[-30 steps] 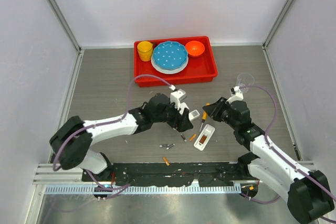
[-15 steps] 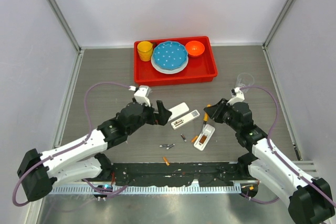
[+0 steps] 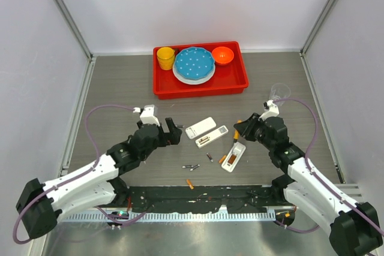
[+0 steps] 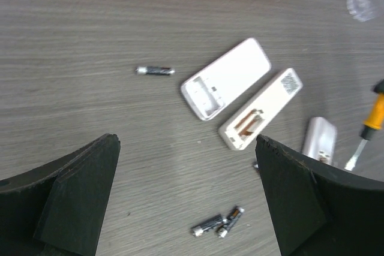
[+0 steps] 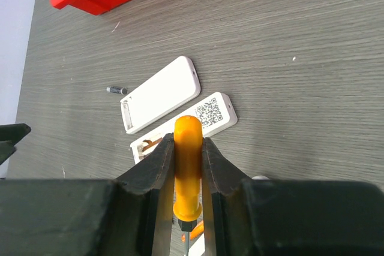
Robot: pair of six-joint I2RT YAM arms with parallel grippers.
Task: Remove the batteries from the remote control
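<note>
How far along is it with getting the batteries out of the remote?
Partly done: remote lies open, bay still holds a battery, other batteries loose on the table. In hand: right gripper clamps the screwdriver; left gripper open, empty. Left: something orange in the other white piece, perhaps a battery.

~6 batts (image 4: pixel 155 71), 3 white remote pcs (image 3: pixel 201 127), 1 screwdriver (image 5: pixel 188 142).

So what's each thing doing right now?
Left gripper, jaws open, empty.
Right gripper, jaws shut on the screwdriver.
Remote, back open, slot still holds a battery.
Wide white piece, lying beside the remote.
Other batteries, out, loose on the table.
</note>
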